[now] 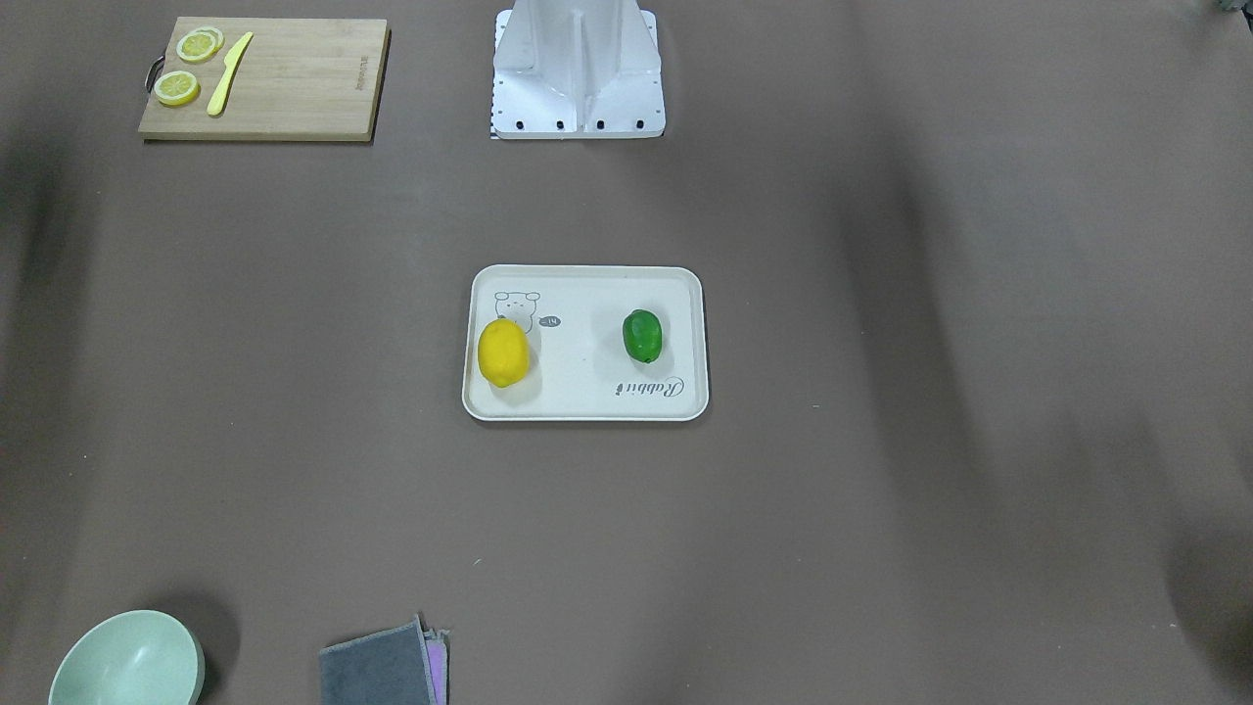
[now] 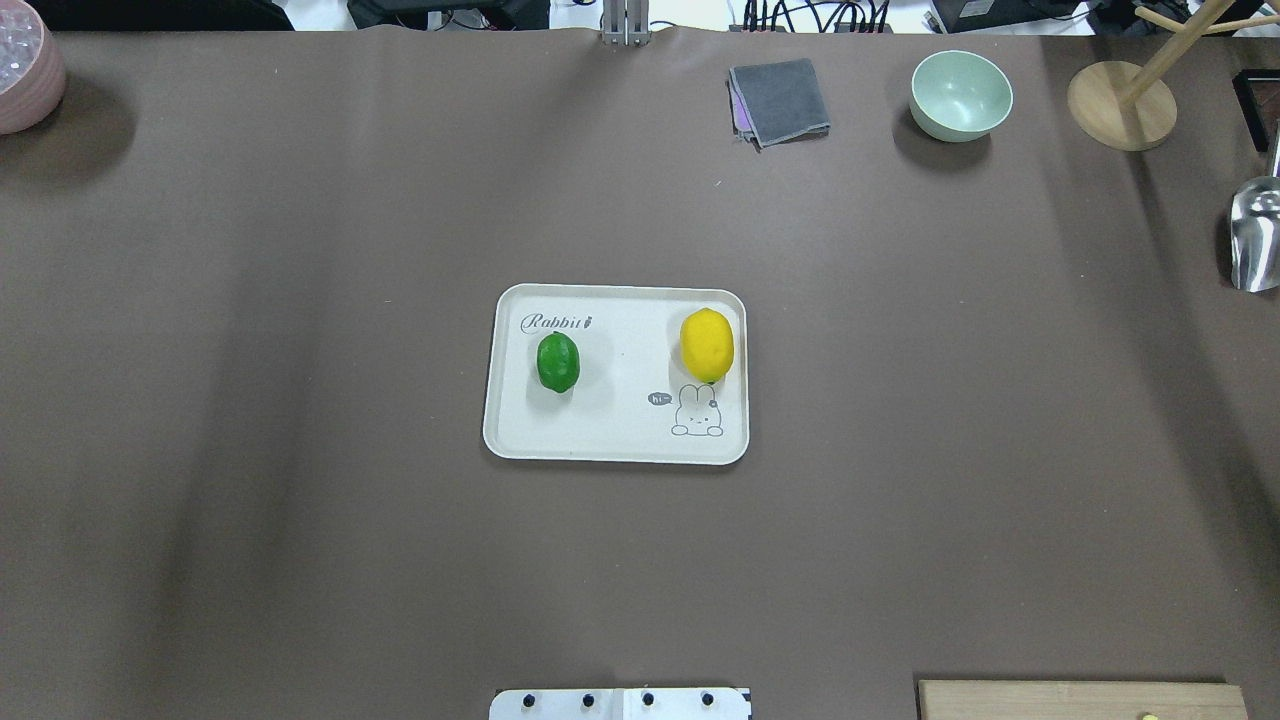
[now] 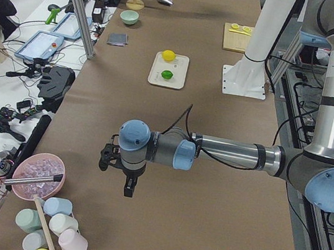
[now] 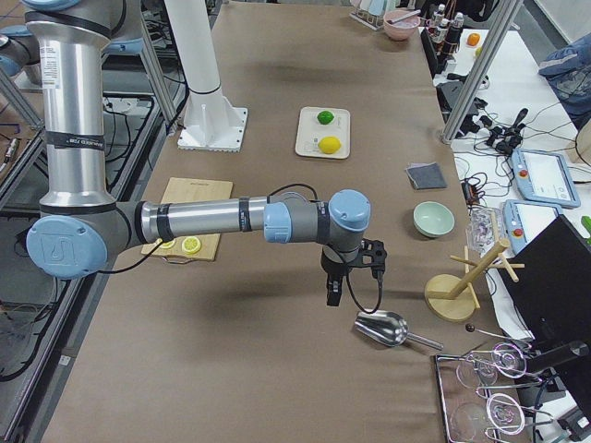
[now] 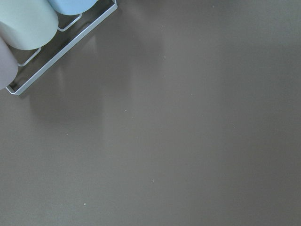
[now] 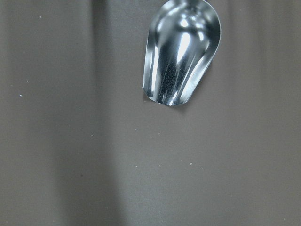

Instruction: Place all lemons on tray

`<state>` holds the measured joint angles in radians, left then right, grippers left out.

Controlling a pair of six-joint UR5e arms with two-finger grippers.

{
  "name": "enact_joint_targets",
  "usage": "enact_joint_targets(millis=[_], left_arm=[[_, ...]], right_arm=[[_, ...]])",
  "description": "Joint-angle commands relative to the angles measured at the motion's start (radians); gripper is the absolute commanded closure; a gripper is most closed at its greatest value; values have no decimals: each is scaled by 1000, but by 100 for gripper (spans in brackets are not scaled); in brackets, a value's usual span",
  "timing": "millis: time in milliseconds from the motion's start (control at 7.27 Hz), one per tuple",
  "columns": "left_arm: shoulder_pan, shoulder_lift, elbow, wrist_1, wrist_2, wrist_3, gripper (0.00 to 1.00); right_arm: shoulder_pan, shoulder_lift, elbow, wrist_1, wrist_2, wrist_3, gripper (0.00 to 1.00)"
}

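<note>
The cream-white tray [image 2: 520, 440] [image 1: 685, 294] sits mid-table. The yellow lemon [image 2: 707, 344] [image 1: 503, 352] lies on it beside the rabbit drawing. The green lemon [image 2: 558, 362] [image 1: 642, 336] lies on it near the "Rabbit" script. Both also show in the left side view [image 3: 169, 55] [image 3: 167, 74] and the right side view [image 4: 330, 144] [image 4: 325, 117]. My left gripper [image 3: 128, 188] hangs far off at the table's left end, my right gripper [image 4: 333, 293] at its right end. Only the side views show them, so I cannot tell if they are open or shut.
A wooden cutting board [image 1: 294, 98] holds lemon slices [image 1: 177, 88] and a yellow knife [image 1: 228, 73]. A mint bowl [image 2: 960, 95], a grey cloth [image 2: 780, 100], a wooden stand [image 2: 1122, 105] and a metal scoop [image 2: 1255, 235] [image 6: 181, 52] lie at the right. Cups in a rack [image 5: 28, 23] stand at the left.
</note>
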<state>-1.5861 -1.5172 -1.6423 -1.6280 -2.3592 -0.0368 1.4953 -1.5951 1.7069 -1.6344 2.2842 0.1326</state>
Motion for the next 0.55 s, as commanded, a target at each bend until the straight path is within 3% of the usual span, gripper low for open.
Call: enact_joint_targets(millis=[0,412], left_arm=[[0,0,-1,-1,0,0,2],[0,0,1,-1,0,0,2]], right_arm=[[16,-16,0,-1,7,-4,1],[28,-22,3,-1,9,-4,1]])
